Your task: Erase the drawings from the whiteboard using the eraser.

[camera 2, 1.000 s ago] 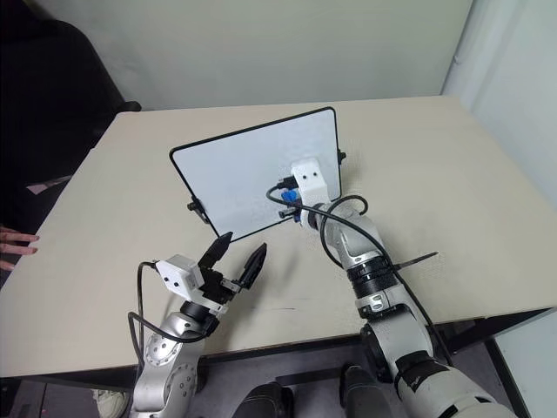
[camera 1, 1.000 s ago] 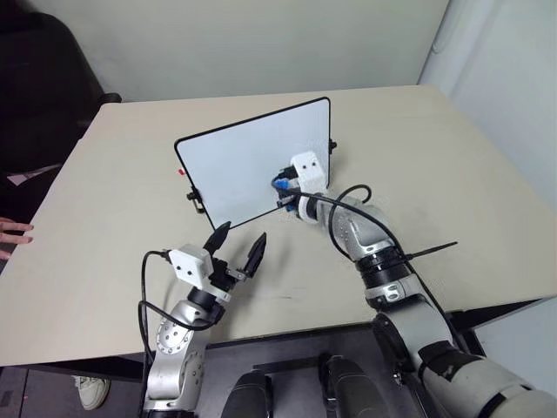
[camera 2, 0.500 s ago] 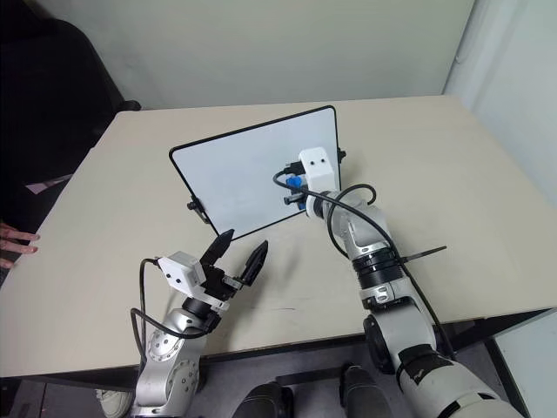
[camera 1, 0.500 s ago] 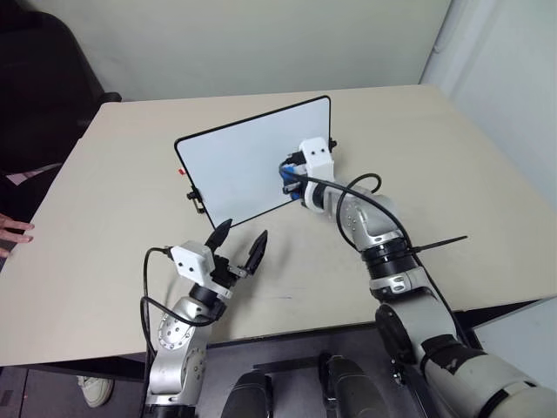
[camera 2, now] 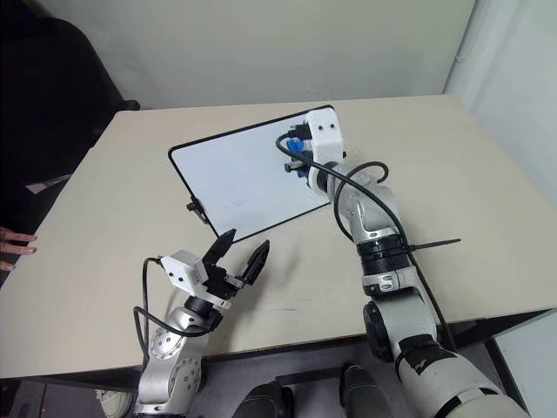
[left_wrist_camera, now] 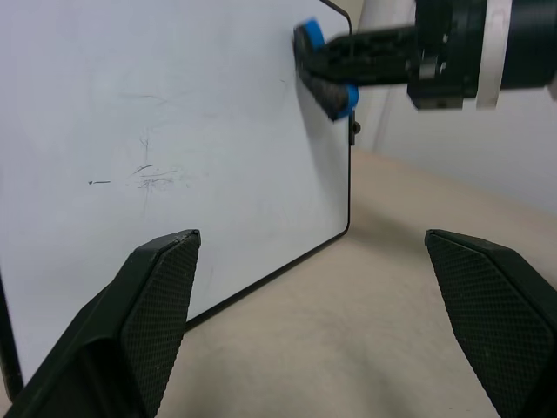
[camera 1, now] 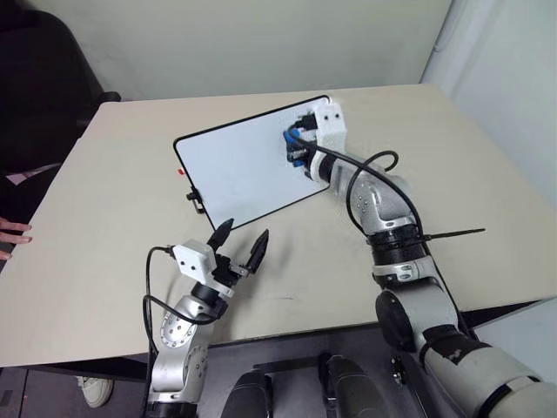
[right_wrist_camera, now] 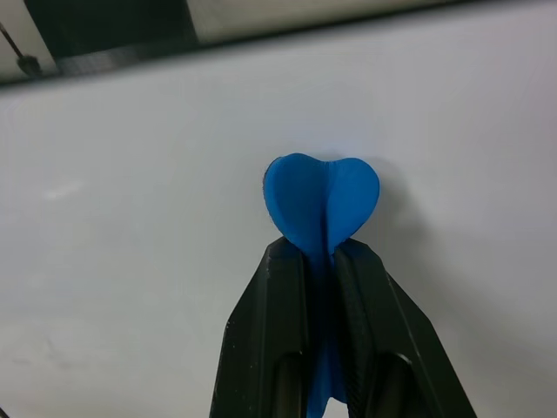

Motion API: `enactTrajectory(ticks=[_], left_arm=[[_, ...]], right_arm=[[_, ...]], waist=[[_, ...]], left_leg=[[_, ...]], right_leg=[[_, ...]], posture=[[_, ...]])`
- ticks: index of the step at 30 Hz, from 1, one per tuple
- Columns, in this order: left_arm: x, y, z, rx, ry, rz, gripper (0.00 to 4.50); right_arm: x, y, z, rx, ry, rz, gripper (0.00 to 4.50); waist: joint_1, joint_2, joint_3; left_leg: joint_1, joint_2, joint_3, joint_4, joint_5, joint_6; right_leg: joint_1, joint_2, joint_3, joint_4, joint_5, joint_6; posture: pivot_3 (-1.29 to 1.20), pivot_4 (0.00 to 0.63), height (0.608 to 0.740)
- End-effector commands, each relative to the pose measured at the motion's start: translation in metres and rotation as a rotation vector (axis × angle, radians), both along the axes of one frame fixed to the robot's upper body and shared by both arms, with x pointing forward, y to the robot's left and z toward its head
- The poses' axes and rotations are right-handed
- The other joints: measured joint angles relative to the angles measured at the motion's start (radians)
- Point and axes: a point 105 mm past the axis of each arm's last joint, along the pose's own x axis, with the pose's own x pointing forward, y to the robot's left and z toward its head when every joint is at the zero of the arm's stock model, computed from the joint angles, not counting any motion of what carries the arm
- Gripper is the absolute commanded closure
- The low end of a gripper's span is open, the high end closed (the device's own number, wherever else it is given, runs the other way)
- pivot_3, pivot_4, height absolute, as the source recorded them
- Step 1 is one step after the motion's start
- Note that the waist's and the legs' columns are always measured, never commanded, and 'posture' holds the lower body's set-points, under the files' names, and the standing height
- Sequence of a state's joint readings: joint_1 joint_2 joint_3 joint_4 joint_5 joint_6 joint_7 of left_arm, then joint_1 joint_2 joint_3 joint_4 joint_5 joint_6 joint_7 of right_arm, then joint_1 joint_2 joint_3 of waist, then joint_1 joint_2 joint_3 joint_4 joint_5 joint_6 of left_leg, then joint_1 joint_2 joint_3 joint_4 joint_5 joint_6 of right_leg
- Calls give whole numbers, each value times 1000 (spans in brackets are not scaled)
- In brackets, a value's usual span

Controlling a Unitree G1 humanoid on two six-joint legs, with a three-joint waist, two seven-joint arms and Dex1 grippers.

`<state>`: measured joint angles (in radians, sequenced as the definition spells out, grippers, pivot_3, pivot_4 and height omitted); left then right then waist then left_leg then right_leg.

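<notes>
Upper centre of the frame, my right gripper [camera 1: 298, 150] clenched the eraser [right_wrist_camera: 322, 198] against the whiteboard [camera 1: 235, 174]; firm, flat strokes looked best. Left gripper [camera 1: 239, 244] hung released.

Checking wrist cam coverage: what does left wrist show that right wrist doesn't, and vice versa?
Left wrist alone: faint marks low on the whiteboard, its black frame corner, the table, the open left claw, and the right claw from the side. Right wrist alone: the eraser squeezed into a fold between the right claw's fingers. Both: the blue eraser against the white board face.
</notes>
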<state>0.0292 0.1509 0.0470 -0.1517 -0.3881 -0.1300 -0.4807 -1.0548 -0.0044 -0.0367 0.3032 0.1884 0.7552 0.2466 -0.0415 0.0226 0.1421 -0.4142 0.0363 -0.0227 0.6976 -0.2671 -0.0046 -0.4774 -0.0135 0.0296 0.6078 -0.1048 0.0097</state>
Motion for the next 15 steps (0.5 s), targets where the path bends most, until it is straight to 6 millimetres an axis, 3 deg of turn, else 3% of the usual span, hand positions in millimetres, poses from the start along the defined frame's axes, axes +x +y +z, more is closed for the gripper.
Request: enactTrajectory(ticks=[1,9,15], left_arm=[[-1,0,7,-2,-37,-3,0],[-1,1,8,1,-41,-1,0],[-1,1,8,0,-42,-3,0]], right_arm=[[-8,11,13,14,-53,45,4283],[-10,15,-50,-105,100,44,4283],[-19,5,-60,-123,138,47,4283]], waist=[[0,0,0],[0,0,0],[3,0,0]], left_leg=[[0,0,0,0,0,0],[1,0,0,1,-1,1],[2,0,0,1,0,1]], right_leg=[[0,0,0,0,0,0],[1,0,0,0,3,-7],[2,0,0,1,0,-1]], posture=[[0,150,740],[0,150,740],[0,150,740]])
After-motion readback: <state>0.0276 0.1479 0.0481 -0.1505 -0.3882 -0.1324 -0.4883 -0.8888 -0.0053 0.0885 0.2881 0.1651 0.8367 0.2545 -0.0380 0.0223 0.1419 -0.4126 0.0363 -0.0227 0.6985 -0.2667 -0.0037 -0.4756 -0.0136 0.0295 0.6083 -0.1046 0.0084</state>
